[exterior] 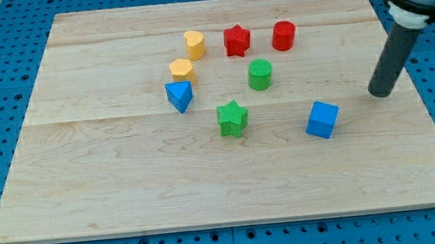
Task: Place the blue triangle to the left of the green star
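Camera view | my tip (381,92): right-centre of frame, bare rod, no claw, holding nothing | blue triangle block (179,95): centre-left | green star block (232,118): lower right of triangle, apart

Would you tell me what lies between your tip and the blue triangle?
In the camera view, the green star lies between my tip and the blue triangle.

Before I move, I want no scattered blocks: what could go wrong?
My tip sits far on the view's right; a straight path to the blue triangle crosses the blue cube and green star. The yellow hexagon nearly touches the triangle and could get dragged.
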`<state>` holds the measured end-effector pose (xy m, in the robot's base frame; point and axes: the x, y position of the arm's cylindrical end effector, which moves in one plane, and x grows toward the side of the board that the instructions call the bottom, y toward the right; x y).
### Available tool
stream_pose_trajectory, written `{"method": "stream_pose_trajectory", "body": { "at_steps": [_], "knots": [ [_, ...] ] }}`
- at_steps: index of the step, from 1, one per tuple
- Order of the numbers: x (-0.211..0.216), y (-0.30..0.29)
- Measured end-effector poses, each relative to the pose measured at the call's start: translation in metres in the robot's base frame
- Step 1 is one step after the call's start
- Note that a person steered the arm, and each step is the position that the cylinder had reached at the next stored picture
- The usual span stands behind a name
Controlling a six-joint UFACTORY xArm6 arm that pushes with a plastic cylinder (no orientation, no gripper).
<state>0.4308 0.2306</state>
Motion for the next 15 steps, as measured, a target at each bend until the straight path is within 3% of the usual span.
{"method": "stream_pose_trajectory", "body": {
  "at_steps": [2,5,10,14,15],
  "knots": [
    [-0.036,-0.074],
    [-0.053,-0.143],
    [-0.054,-0.167],
    [-0.109,-0.184],
    [-0.085,-0.182]
  ]
}}
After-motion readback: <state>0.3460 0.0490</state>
